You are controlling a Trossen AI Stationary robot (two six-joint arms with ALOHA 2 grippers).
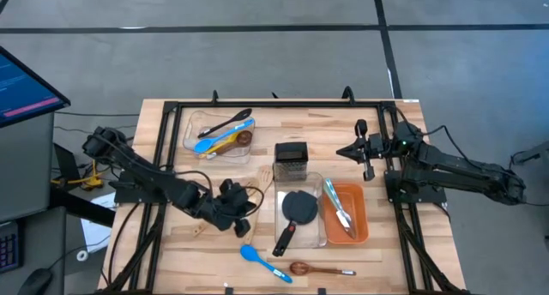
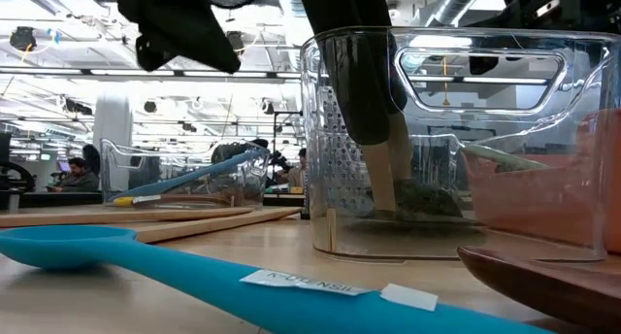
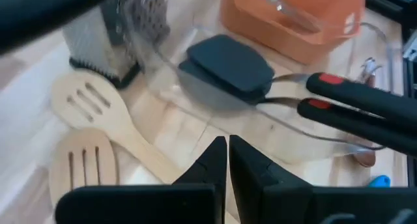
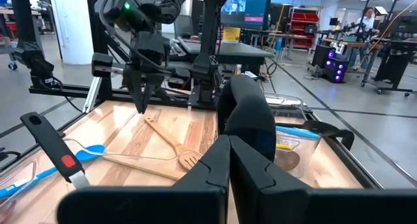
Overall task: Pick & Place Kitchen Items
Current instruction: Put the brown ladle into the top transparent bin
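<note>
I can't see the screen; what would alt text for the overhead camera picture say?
From above, a wooden table holds a clear bin of utensils, a steel grater, a clear tray with a black turner and an orange tray with metal tongs. The left gripper, shut, hovers by wooden spatulas; the right gripper, shut, waits right of the grater.

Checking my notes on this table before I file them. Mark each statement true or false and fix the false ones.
1. The metal tongs lie in the orange tray. True.
2. The box grater lies flat inside the orange tray. False: it stands upright on the table, beside the clear bin.
3. Both grippers are shut and hold nothing. True: the left gripper hangs over the wooden spatulas, the right gripper is near the grater.
4. A blue spoon lies on the table near its front edge. True.
5. The black turners rest in the orange tray. False: their heads are in the clear bin.
</note>
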